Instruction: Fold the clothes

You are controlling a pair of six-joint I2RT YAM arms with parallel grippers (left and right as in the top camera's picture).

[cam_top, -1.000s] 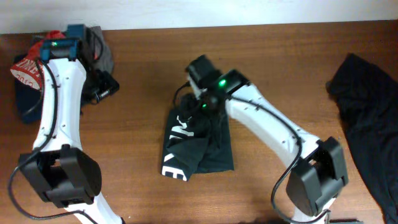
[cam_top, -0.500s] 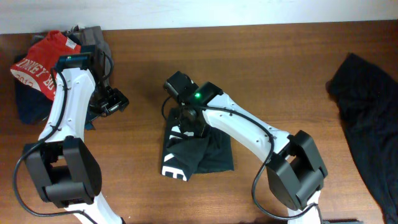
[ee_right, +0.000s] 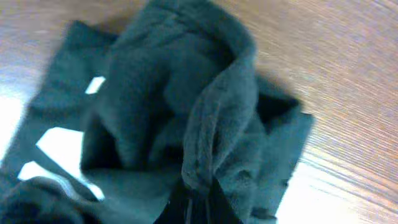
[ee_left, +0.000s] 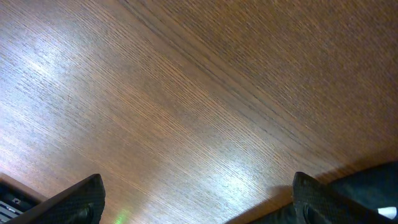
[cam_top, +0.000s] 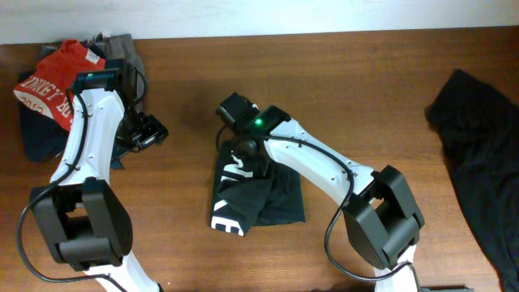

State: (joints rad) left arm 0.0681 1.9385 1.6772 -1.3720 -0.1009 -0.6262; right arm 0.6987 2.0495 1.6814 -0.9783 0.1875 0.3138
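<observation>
Your right gripper [cam_top: 243, 152] looks pinched shut on a bunched ridge at the top end of the black T-shirt [cam_top: 272, 199] mid-frame, which lies as a narrow, lumpy strip, so I'd call it half folded at best. Your left gripper [cam_top: 151, 131] hangs wide open over bare table [cam_top: 365, 89], holding nothing. Farther out, the heap of clothes [cam_top: 49, 89] upper left looks messy, and the black garment [cam_top: 478, 146] at the right edge isn't started.

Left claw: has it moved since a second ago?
Yes. The left claw came down closer to the table, with only a small shift sideways.
</observation>
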